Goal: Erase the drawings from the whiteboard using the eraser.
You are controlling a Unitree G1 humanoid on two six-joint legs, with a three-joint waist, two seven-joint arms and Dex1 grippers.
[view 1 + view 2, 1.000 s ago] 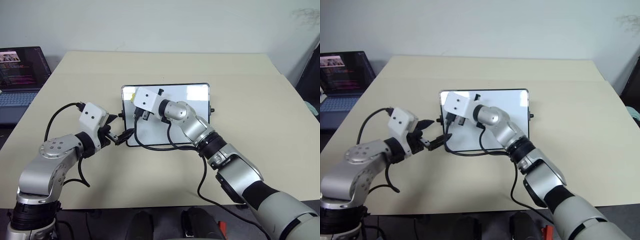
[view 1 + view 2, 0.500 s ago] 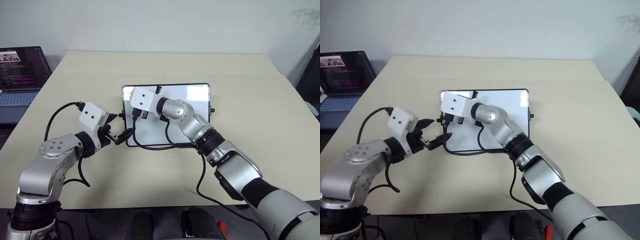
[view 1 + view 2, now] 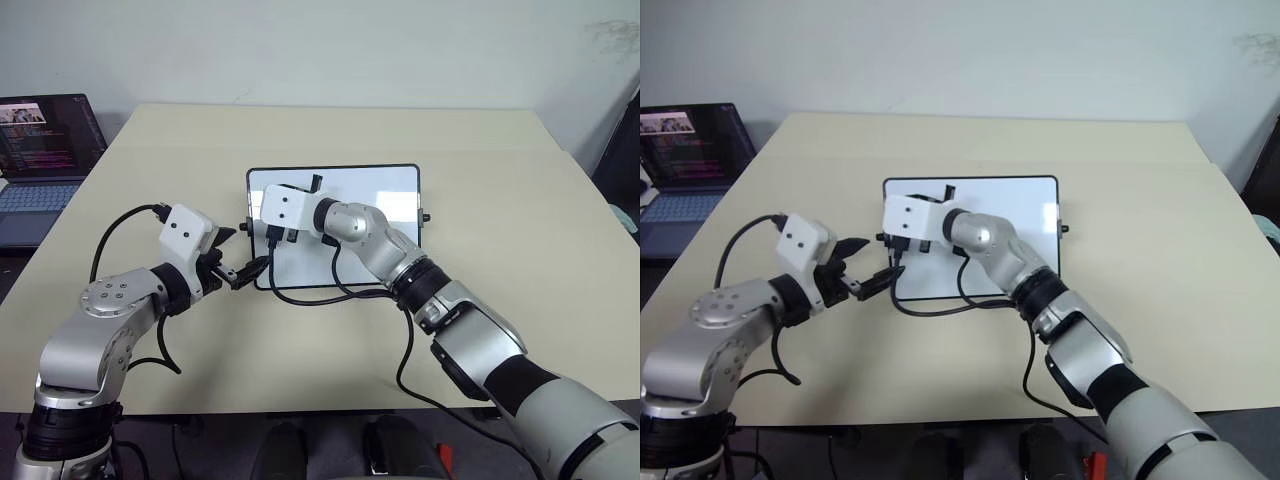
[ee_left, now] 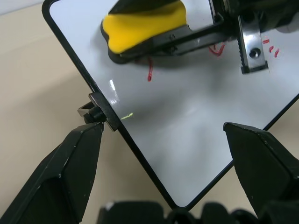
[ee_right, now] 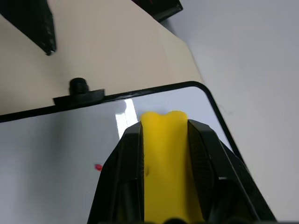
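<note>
The whiteboard (image 3: 385, 190) lies flat in the middle of the table. My right gripper (image 5: 163, 122) is shut on the yellow eraser (image 4: 145, 25) and holds it low over the board's left part; whether it touches I cannot tell. Red drawings show on the board: a stroke (image 4: 149, 72) poking out from under the eraser, a loop (image 4: 216, 49) and short dashes (image 4: 271, 46). My left gripper (image 3: 238, 255) stands open at the board's left edge, its fingers either side of the near left corner, beside the side knob (image 4: 91, 112).
A laptop (image 3: 40, 150) with a lit screen sits off the table's far left. Black cables (image 3: 310, 292) from the right wrist trail over the board's near edge. The tan table (image 3: 500, 260) stretches bare to the right of the board.
My right wrist has rolled a little with the eraser, staying over the board's left part. The left arm has kept still.
</note>
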